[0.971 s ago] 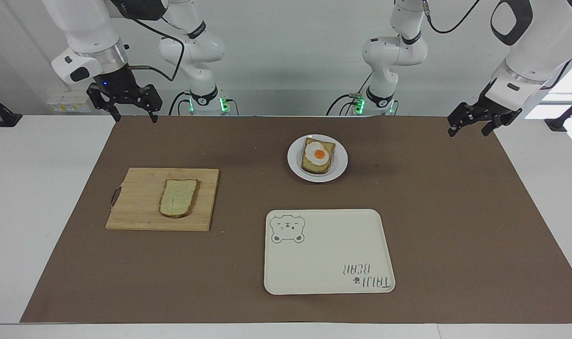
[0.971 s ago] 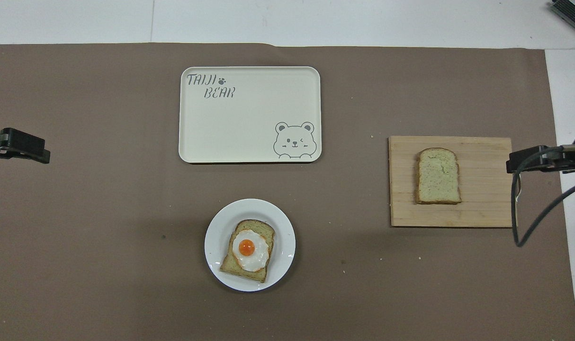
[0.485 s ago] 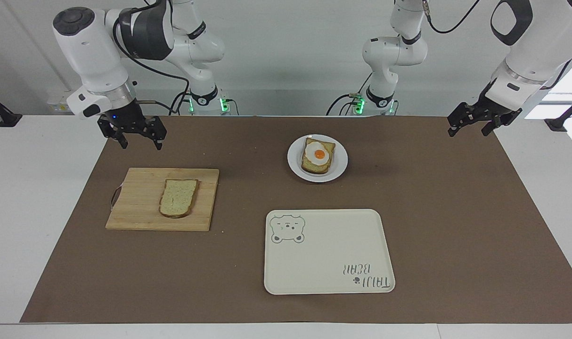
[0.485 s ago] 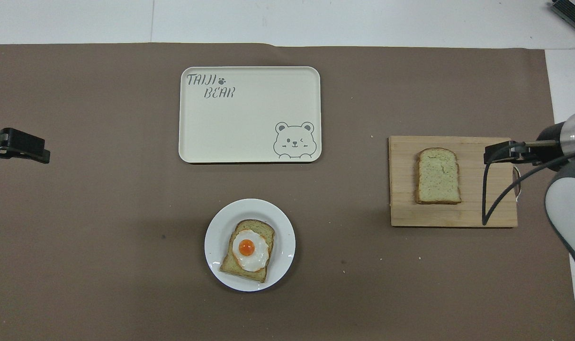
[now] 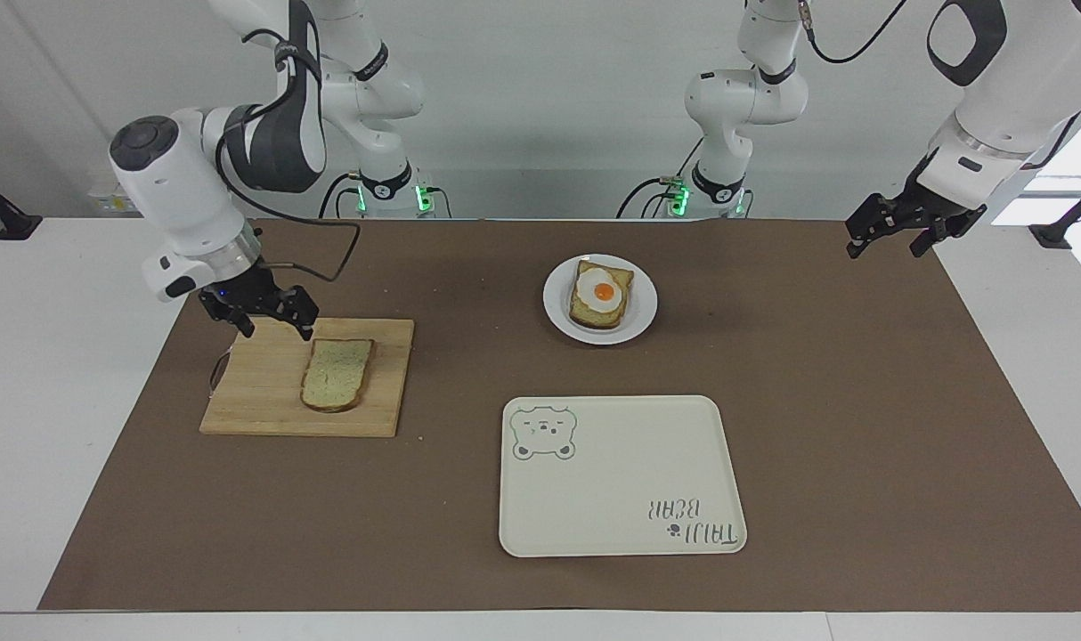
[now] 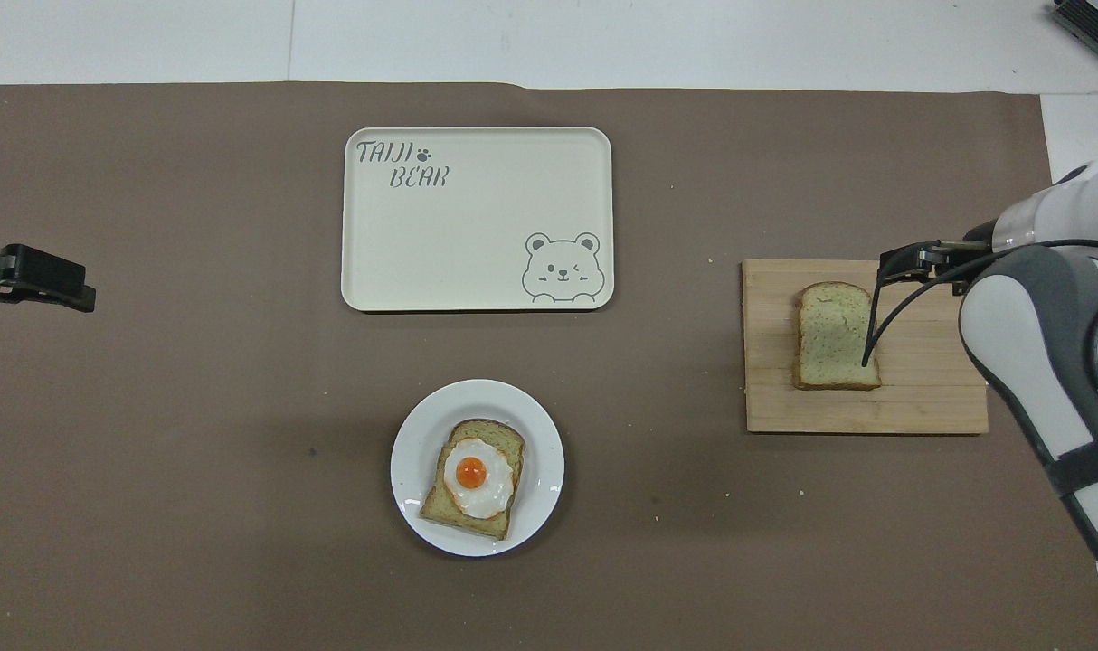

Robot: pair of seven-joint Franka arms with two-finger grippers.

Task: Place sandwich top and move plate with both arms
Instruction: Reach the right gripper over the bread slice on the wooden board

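Note:
The sandwich top (image 5: 336, 374) (image 6: 829, 339) lies flat on a wooden board (image 5: 256, 392) (image 6: 929, 398) toward the right arm's end of the table. My right gripper (image 5: 275, 331) (image 6: 906, 259) is open and empty, well above the board's edge beside the slice, not touching it. The white plate (image 5: 558, 298) (image 6: 413, 452) sits mid-table and holds a bread slice topped with a fried egg (image 5: 602, 292) (image 6: 473, 477). My left gripper (image 5: 886, 252) (image 6: 33, 276) is open and empty and waits raised over the mat's edge at the left arm's end.
A cream tray with a bear drawing (image 5: 621, 481) (image 6: 477, 235) lies farther from the robots than the plate. A brown mat (image 5: 861, 401) covers the table. The right arm's cable (image 6: 875, 325) hangs over the slice.
My right gripper has come down from above the mat's corner to well above the wooden board, beside the plain slice. The left arm has not moved.

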